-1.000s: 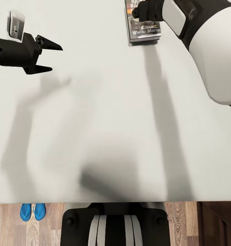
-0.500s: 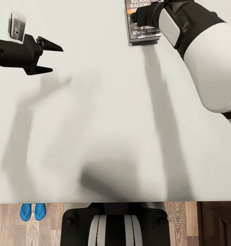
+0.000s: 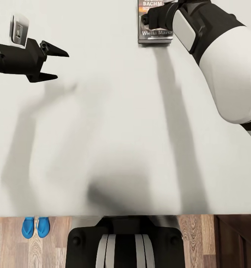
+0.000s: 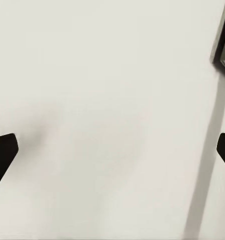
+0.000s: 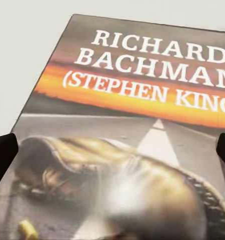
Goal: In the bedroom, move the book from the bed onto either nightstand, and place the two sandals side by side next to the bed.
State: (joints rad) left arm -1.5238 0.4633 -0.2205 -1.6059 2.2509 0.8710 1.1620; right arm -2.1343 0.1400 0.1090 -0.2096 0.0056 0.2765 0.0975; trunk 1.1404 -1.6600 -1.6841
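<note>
The book (image 3: 155, 34) lies flat on the bed's pale mattress (image 3: 114, 123) at the far side, its "Richard Bachman" cover (image 5: 142, 100) facing up. My right gripper (image 3: 149, 18) hovers right over it, open; in the right wrist view its dark fingertips (image 5: 2, 155) stand wide apart on either side of the cover. Over bare mattress to the left, my left gripper (image 3: 52, 65) is open and holds nothing. The left wrist view catches the book's edge (image 4: 223, 37). Two blue sandals (image 3: 35, 227) lie side by side on the wood floor by the bed's near edge.
The dark brown nightstand (image 3: 237, 242) shows at the lower right corner beside the bed. My own base (image 3: 125, 243) stands against the bed's near edge. Wood-plank floor (image 3: 6, 242) runs along the bottom.
My right arm has moved only slightly and is still over the book. The whole picture has shifted slightly, so the camera moved. The left gripper has stayed put.
</note>
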